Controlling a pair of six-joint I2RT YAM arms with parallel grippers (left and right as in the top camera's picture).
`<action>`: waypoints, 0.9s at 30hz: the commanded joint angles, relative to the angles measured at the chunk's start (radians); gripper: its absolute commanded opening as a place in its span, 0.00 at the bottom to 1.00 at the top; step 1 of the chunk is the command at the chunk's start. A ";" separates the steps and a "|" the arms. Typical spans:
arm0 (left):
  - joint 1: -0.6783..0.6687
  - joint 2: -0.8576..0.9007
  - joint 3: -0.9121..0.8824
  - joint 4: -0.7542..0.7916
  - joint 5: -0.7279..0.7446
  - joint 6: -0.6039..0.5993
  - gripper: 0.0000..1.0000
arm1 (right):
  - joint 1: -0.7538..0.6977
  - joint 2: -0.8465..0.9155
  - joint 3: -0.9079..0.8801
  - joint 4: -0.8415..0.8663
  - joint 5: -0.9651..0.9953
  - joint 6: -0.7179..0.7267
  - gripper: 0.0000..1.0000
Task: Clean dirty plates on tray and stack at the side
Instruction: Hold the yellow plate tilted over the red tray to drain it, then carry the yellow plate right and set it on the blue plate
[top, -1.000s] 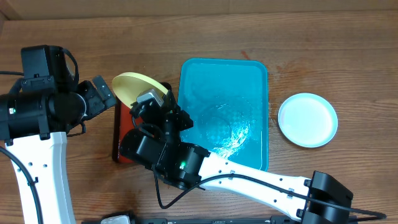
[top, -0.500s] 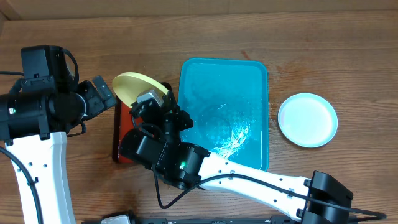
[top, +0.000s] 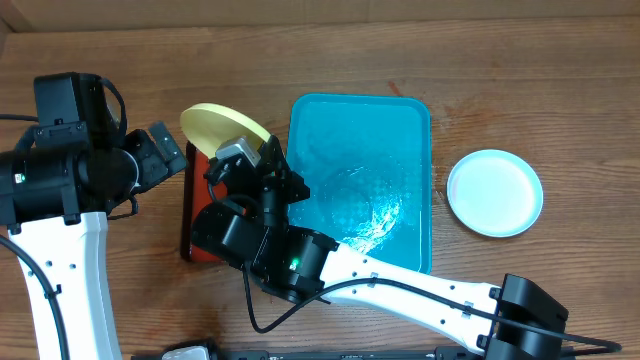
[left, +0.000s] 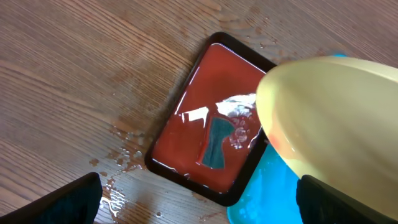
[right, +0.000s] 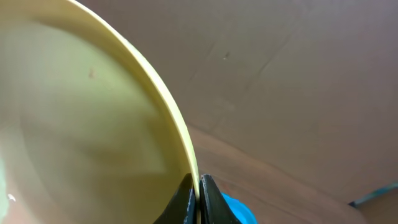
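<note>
Two end effectors hang over the wooden desk (top: 500, 60). The left end effector (top: 170, 150) gapes wide, empty, beside a glossy, wet red tray (left: 205, 124). Above it the right end effector (right: 198, 198) pinches the thin rim of a smooth yellow plate (top: 222, 130), now lifted slightly higher. Rightward: the wet turquoise tray (top: 360, 130), then a round pale plate (top: 495, 192) on the desk.

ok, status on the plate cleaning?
Right gripper shut on yellow plate rim, plate tilted above red tray. Left gripper open, empty. Pale plate on table beside turquoise tray. Nothing blocking.
</note>
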 joint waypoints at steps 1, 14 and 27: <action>-0.007 0.006 0.021 0.002 -0.013 0.015 1.00 | -0.002 -0.048 0.016 0.012 0.031 -0.026 0.04; -0.007 0.006 0.021 0.002 -0.013 0.015 1.00 | -0.002 -0.048 0.016 0.012 0.034 -0.026 0.04; -0.007 0.006 0.021 0.002 -0.013 0.015 1.00 | -0.145 -0.045 0.015 -0.284 -0.469 0.588 0.04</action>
